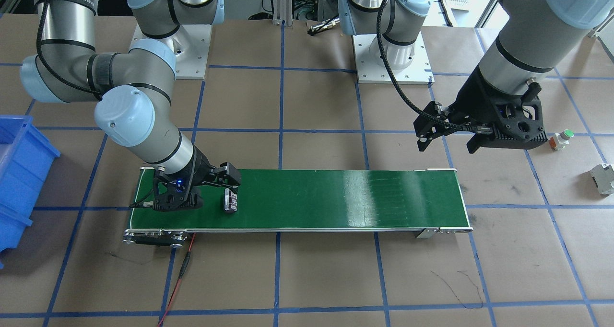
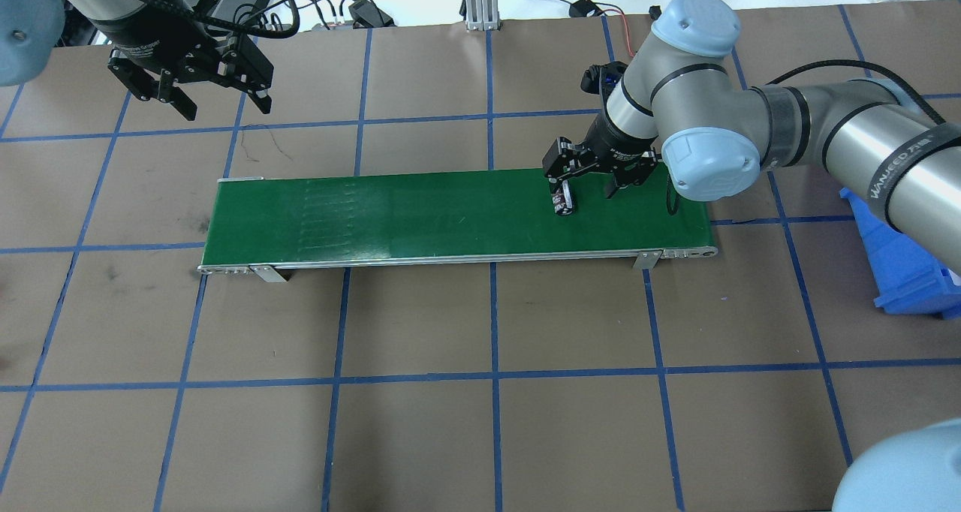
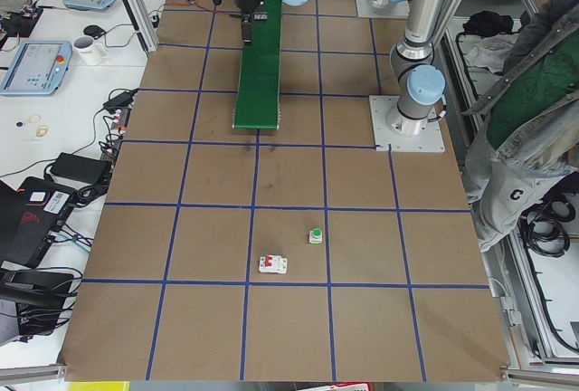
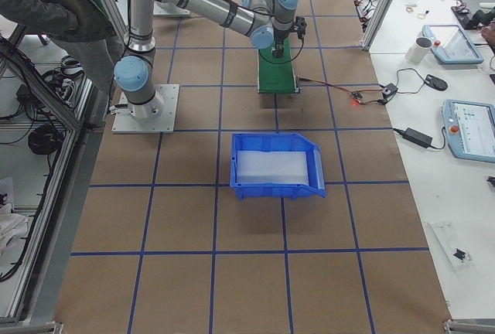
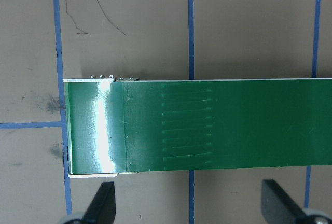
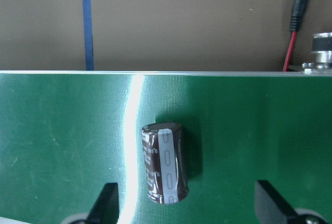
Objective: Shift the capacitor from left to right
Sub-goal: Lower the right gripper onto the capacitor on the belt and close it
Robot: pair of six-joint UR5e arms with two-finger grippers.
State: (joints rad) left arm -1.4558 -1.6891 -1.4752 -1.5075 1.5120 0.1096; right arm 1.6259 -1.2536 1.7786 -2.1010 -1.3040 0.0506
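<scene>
Overhead exterior puts the capacitor (image 2: pixel 564 199) on the green conveyor belt (image 2: pixel 420 212), a little right of centre. My right gripper (image 2: pixel 585 189) is low over it, and my left gripper (image 2: pixel 223 106) hangs high toward the left edge, spread wide and holding nothing. I judge the crossing mostly made: the part lies near the belt's right end. It is not in my grasp, though, and if the blue bin (image 4: pixel 271 189) by the right edge is its goal, the closing, lifting and carrying are all left. From overhead one right finger seems to sit on the capacitor, though at that size I cannot be sure. Right wrist-mounted view settles it. The capacitor lies on its side, grey stripe up, between my right fingertips (image 6: pixel 106 203), nearer this one and touching neither, and the jaws stand wide apart. Left wrist-mounted view shows only the belt's left end beyond my open left fingertips (image 5: pixel 104 203), with no capacitor on it.
</scene>
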